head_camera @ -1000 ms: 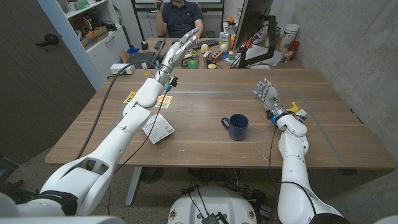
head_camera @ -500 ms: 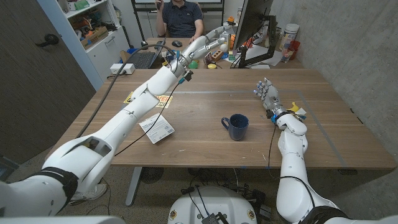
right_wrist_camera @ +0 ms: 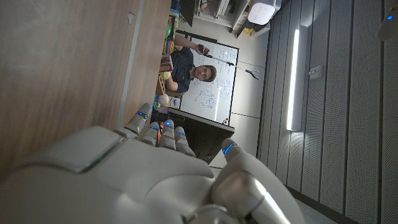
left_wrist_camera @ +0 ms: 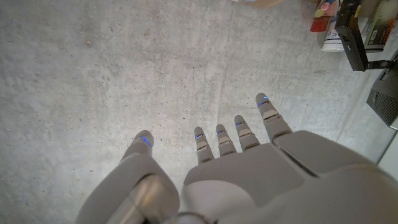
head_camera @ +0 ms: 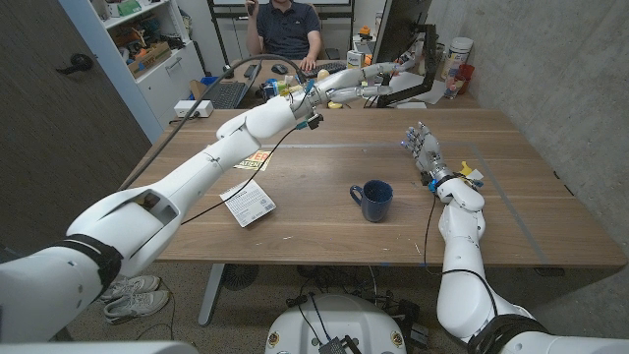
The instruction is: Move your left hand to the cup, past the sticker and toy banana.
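Left hand (head_camera: 366, 79) swung rightward — fingers spread, well above cup (head_camera: 373, 201).

Both arms are built of glossy white rounded shells with grey seams at the joints. The left arm (head_camera: 177, 187) thickens toward a bulky shoulder shell at the lower left of the head view, and a thin black cable (head_camera: 241, 177) hangs along it. Its left hand (left_wrist_camera: 249, 180) has light grey segmented fingers with small blue lights at the tips (left_wrist_camera: 263, 98). The right hand (head_camera: 421, 149) is grey and metallic, with blue specks near the wrist, above a white forearm (head_camera: 460, 231).
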Robot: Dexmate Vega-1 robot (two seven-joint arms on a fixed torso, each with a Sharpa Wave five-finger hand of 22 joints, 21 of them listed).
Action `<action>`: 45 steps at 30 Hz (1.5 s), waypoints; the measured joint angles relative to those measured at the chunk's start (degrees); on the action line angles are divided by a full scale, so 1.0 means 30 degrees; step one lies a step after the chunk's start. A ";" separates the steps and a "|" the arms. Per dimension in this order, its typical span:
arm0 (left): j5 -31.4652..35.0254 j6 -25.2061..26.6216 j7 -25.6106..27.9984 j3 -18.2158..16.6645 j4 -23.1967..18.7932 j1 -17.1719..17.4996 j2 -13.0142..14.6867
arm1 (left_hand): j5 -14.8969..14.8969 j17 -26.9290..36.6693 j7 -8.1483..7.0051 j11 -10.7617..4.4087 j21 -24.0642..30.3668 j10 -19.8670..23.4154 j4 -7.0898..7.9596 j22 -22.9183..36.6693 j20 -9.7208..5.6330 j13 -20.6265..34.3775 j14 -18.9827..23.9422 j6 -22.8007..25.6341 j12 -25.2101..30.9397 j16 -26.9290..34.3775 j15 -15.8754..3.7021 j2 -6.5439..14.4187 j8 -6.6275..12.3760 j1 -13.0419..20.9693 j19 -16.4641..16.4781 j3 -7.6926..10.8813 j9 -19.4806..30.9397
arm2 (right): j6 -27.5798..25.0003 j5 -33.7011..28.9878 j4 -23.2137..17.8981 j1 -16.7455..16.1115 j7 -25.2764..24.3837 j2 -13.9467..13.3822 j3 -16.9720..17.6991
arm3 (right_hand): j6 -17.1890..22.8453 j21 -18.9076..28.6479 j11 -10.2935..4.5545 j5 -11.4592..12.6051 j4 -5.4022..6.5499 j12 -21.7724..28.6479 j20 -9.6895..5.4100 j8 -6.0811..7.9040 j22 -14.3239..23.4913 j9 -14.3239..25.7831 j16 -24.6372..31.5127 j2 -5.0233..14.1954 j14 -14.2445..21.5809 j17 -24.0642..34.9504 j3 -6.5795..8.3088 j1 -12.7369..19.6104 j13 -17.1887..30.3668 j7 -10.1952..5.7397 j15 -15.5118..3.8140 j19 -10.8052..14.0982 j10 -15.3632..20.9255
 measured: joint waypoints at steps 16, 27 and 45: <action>-0.0463 -0.0443 -0.3405 0.2291 -0.0237 -0.1512 0.0642 | 0.0149 -0.0002 0.0071 -0.0126 0.0000 -0.0272 -0.0713 0.0002 0.0072 -0.0001 0.0047 0.0071 0.0000 0.0001 0.0156 -0.0313 0.0000 0.0815 -0.0148 0.0032 0.0028 | 0.0398 -0.0338 0.0473 0.0364 -0.0029 0.0146 0.0428 | 0.0000 -0.0080 0.0000 0.0000 0.0000 0.0000 0.0000 0.0000 -0.0001 0.0000 0.0000 0.0000 0.0000 -0.0001 0.0000 0.0000 -0.0001 0.0000 0.0000 0.0001 0.0000; -0.0702 -0.0143 -0.5648 0.3372 -0.0976 -0.2157 0.1272 | 0.0149 0.0091 0.0072 -0.0025 0.0001 0.0246 -0.1479 0.0002 0.0100 0.0086 0.0444 0.0278 0.0282 0.0088 0.0240 -0.0539 0.0235 0.1898 0.0390 0.0108 0.0089 | 0.0539 -0.0401 0.0288 0.0302 -0.0170 0.0421 0.0499 | 0.0105 -0.0220 0.0037 0.0000 0.0000 0.0000 -0.0105 0.0000 -0.0001 -0.0001 0.0000 0.0000 0.0000 -0.0001 -0.0001 0.0000 -0.0001 0.0104 0.0000 -0.0105 0.0181; -0.0026 0.0733 -0.7827 0.4601 -0.2212 -0.2664 0.2254 | 0.0148 0.0088 -0.0028 0.0111 0.0001 -0.0314 -0.2006 0.0002 0.0071 0.0084 0.0095 0.0379 0.0125 -0.0002 0.0400 -0.0880 0.0282 0.2841 0.0415 0.0206 0.0177 | 0.0621 -0.0310 -0.0511 -0.0208 -0.0377 0.0718 0.0351 | 0.0175 -0.0219 -0.0065 0.0000 0.0005 0.0000 0.0036 0.0000 -0.0002 -0.0002 0.0000 0.0073 0.0141 -0.0001 -0.0006 -0.0074 -0.0003 0.0033 0.0274 -0.0244 0.0284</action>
